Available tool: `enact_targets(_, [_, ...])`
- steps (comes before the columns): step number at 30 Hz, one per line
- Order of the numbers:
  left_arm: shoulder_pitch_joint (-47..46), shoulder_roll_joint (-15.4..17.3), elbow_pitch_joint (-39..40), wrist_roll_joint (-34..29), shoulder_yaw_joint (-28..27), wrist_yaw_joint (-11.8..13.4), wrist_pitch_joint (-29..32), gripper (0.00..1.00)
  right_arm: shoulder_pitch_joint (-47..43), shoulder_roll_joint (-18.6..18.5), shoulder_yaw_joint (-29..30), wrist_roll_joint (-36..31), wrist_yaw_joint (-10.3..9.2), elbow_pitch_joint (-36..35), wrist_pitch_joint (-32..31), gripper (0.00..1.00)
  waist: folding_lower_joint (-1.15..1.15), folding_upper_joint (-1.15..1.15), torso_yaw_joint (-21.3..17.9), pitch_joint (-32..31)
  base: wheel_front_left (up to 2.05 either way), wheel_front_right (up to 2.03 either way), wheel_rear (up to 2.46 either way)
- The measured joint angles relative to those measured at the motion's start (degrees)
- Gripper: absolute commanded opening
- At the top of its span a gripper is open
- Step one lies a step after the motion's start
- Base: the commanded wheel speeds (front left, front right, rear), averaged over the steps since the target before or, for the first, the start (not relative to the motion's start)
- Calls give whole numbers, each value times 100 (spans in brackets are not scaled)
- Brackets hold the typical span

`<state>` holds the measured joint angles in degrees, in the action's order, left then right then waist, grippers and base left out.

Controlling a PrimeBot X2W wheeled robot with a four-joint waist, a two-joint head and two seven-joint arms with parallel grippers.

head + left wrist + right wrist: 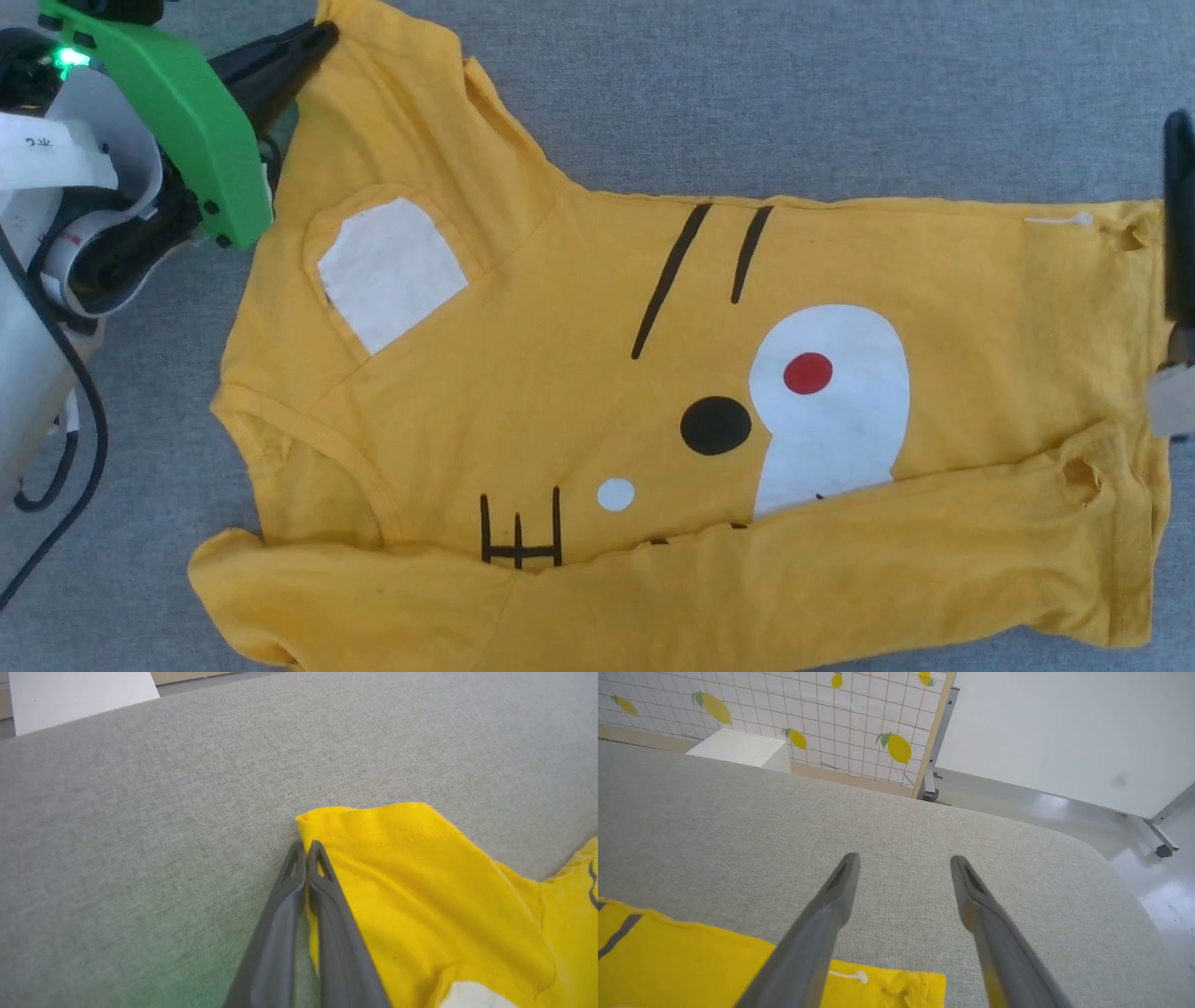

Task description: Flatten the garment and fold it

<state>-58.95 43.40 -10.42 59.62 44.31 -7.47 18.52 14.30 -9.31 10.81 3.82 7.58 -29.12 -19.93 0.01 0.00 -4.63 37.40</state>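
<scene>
While L gripper (306, 847) pinches the garment (579, 373) sleeve — R gripper (903, 861) gapes.

No word, brand or number can be read; a white strip (42, 151) on the arm at the upper left of the head view bears small dark marks, too blurred to make out; on the garment (560, 373), at the lower middle of that frame, black printed strokes (519, 534) form an H-like figure with an extra bar, not clear lettering; the white box (738, 747) at the upper left of the right wrist view carries a faint grey mark, illegible.
</scene>
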Motion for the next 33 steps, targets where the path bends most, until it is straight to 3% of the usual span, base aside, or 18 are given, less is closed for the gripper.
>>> enact_targets(10, [99, -7, 57, 101, 83, 0, -182, 0, 225, -564, 645, 918, 0, 682, -1778, 100, 0, 0, 245, -133, 0, 0, 0])
enact_targets(20, [134, -12, 43, 157, 92, 0, -193, 0, 60, -612, 744, 1285, 0, 1246, -2127, 100, 0, 0, 349, 4, 0, 0, 0])
enact_targets(21, [134, -11, 41, 158, 92, 0, -188, 0, 51, -611, 711, 1348, 0, 1278, -2195, 93, -1, 0, 356, 15, 0, 0, 0])
enact_targets(22, [134, -11, 34, 170, 96, 0, -187, 0, 49, -612, 704, 1390, 0, 1292, -2241, 28, 0, 0, 362, 21, 0, 0, 0])
enact_targets(23, [134, -11, 31, 189, 98, 0, -187, 0, 51, -617, 699, 1404, 0, 1295, -2249, 0, -1, 0, 365, 23, 0, 0, 0])
enact_targets(33, [183, 25, 166, 263, 47, 0, -668, 0, 131, -620, 538, 1166, 0, 1361, -1864, 0, -1, 0, 390, -142, 0, 0, 0])
